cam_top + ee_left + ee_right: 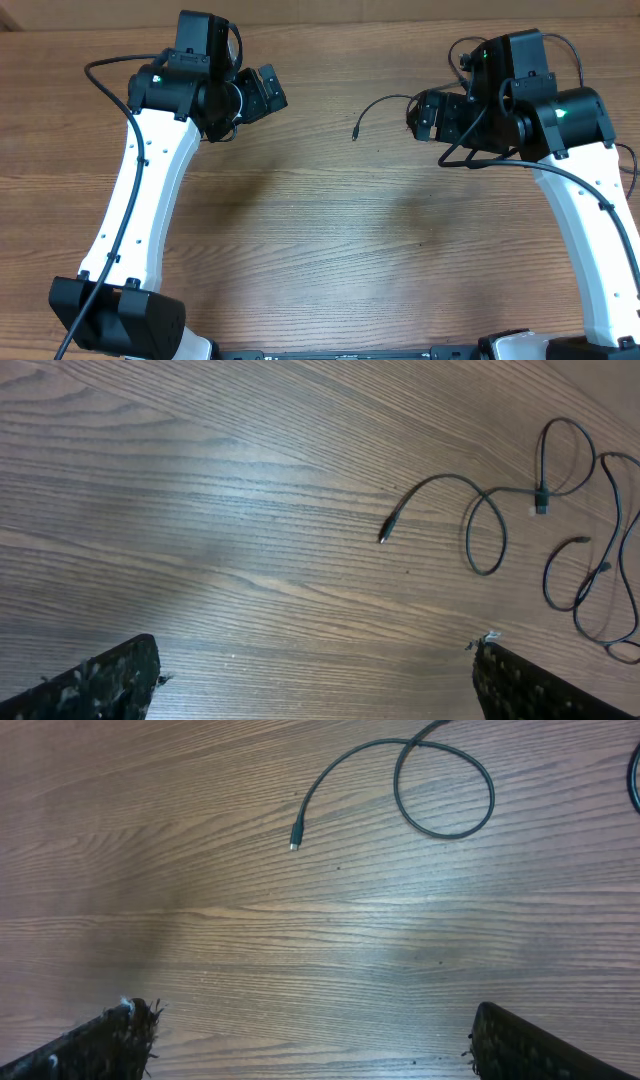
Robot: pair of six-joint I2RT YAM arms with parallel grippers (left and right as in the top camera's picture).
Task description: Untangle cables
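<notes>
Progress on the untangling looked close to nil. Both cables (pixel 541 495) lay slack on the wooden table (pixel 320 250), bunched toward two o'clock of the overhead view. Most of the bunch was hidden there beneath the right arm (pixel 560 120); only one free end with its plug (pixel 355 133) curved out toward the table's middle.

The left wrist view showed the heap more fully, at two to three o'clock of its frame. The cord with that plug made a closed loop (pixel 487 570), then ran on to a spot where it appeared to cross another strand. Further loops (pixel 546 582) of thin cord overlapped at the right edge. Which strand belonged to which cable could not be told there. The right wrist view caught just the plug end and the one loop, at twelve to one o'clock, and a bit of cord at the right edge.

The left gripper (pixel 316 660) stood spread wide and empty above bare wood, at about ten o'clock of the table and well apart from the cords. The right gripper (pixel 310 1015) was likewise spread wide with nothing between its fingers, hovering near the loop but not touching it.

Judged from this, no strand had been lifted or drawn apart, so the whole job was left to do: pick an end, pull one cord clear of the crossings, and lay the two apart.
</notes>
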